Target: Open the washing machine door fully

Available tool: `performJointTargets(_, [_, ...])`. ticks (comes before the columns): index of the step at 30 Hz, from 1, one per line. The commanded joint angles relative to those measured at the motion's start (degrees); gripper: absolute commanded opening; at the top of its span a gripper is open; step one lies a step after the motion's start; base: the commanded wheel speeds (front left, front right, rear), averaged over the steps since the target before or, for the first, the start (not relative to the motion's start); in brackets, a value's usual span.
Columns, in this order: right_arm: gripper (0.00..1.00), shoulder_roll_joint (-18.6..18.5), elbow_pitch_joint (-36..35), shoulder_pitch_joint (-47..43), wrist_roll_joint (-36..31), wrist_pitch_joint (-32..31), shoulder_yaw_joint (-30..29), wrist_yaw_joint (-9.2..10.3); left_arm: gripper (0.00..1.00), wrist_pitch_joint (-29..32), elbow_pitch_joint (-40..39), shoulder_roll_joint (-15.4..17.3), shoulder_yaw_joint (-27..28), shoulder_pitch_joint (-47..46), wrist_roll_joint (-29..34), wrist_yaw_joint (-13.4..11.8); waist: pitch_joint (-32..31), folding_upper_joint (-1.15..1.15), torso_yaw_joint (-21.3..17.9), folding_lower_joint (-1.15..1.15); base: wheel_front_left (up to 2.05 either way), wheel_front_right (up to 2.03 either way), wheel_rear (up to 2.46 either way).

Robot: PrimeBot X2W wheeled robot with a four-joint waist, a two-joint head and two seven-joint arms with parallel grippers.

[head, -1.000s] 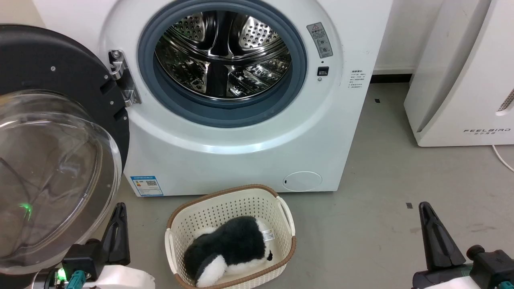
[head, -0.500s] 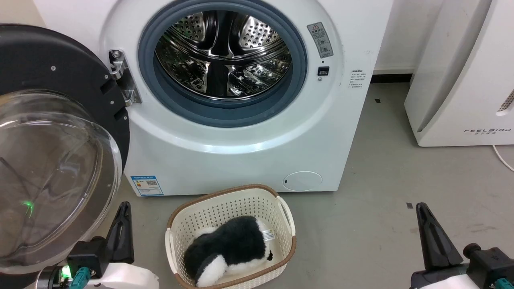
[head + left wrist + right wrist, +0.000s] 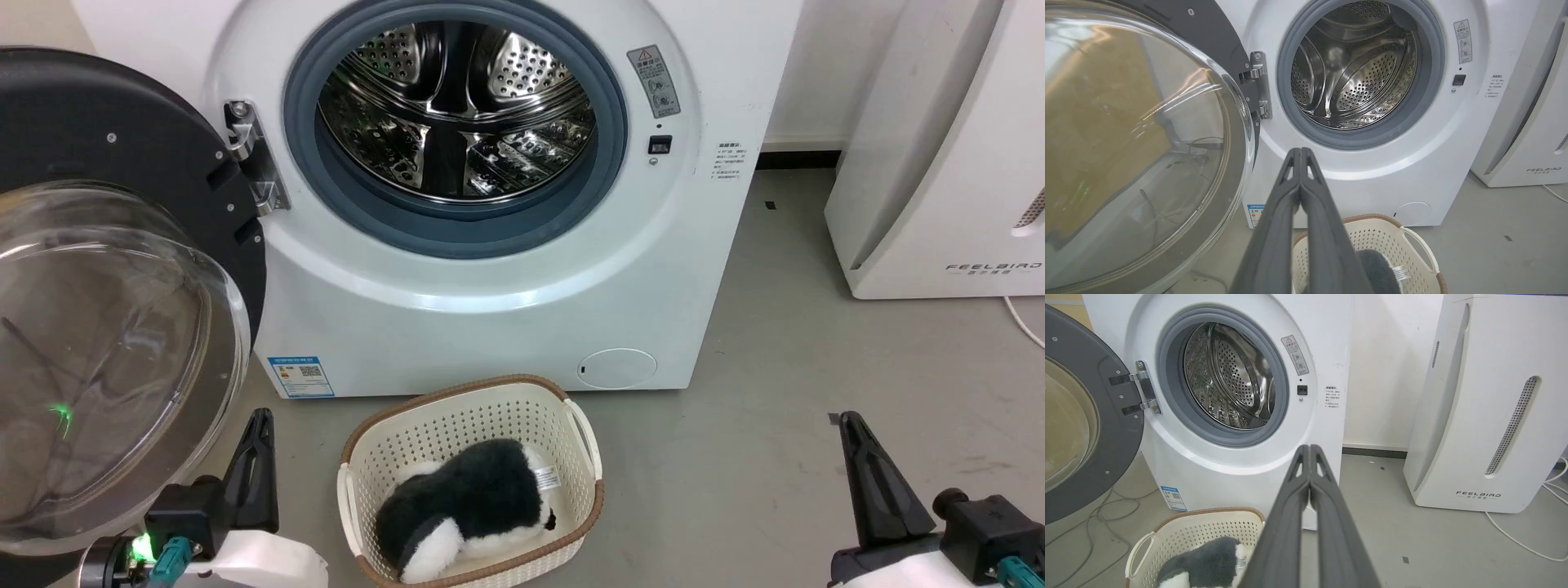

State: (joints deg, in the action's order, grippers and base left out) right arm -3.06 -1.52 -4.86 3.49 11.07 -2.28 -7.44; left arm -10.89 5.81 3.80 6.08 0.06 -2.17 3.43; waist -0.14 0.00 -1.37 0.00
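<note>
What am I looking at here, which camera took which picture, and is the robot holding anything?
This is a wheeled robot with two arms, facing a front-loading washer. One picture comes from its head, looking down: the dark pointed shapes at the bottom corners are its left gripper and right gripper. The other two come from a camera on each wrist, looking along that gripper's long fingers. Both grippers are shut and hold nothing. The washing machine door, black with a clear glass bowl, is swung open to the left, exposing the steel drum. On the floor in front stands a cream basket holding a black and white plush toy. A white appliance stands at the right.
</note>
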Motion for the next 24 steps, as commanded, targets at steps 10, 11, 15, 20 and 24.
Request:
performJointTargets(10, [0.00, 0.1, 0.4, 1.3, -0.8, -1.6, 0.4, -0.02, 0.00, 1.4, -0.9, -0.3, -0.9, 0.0, 0.5, -0.7, 0.0, 0.00, 0.2, 0.00, 0.00, 0.00, 0.00])
performJointTargets(11, [0.00, 0.1, 0.4, 1.4, -0.9, -1.7, 0.4, -0.02, 0.00, 1.6, -1.0, -0.3, -1.0, 0.0, 0.5, -0.8, 0.0, 0.00, 0.2, 0.00, 0.00, 0.00, 0.00])
performJointTargets(15, [0.00, 0.1, 0.4, 1.6, -1.0, -2.1, 0.5, -0.02, 0.00, 2.0, -1.2, -0.3, -1.2, 0.0, 0.6, -0.9, 0.0, 0.00, 0.2, 0.00, 0.00, 0.00, 0.00])
performJointTargets(20, [0.00, 0.1, 0.5, 1.8, -1.2, -2.7, 0.6, -0.02, 0.00, 2.6, -1.5, -0.4, -1.5, 0.0, 0.7, -1.1, 0.0, 0.00, 0.3, 0.00, 0.00, 0.00, 0.00])
performJointTargets(24, [0.00, 0.1, 0.6, 1.9, -1.3, -3.2, 0.7, -0.02, 0.00, 3.1, -1.8, -0.4, -1.8, 0.0, 0.8, -1.2, 0.0, 0.00, 0.4, 0.00, 0.00, 0.00, 0.00])
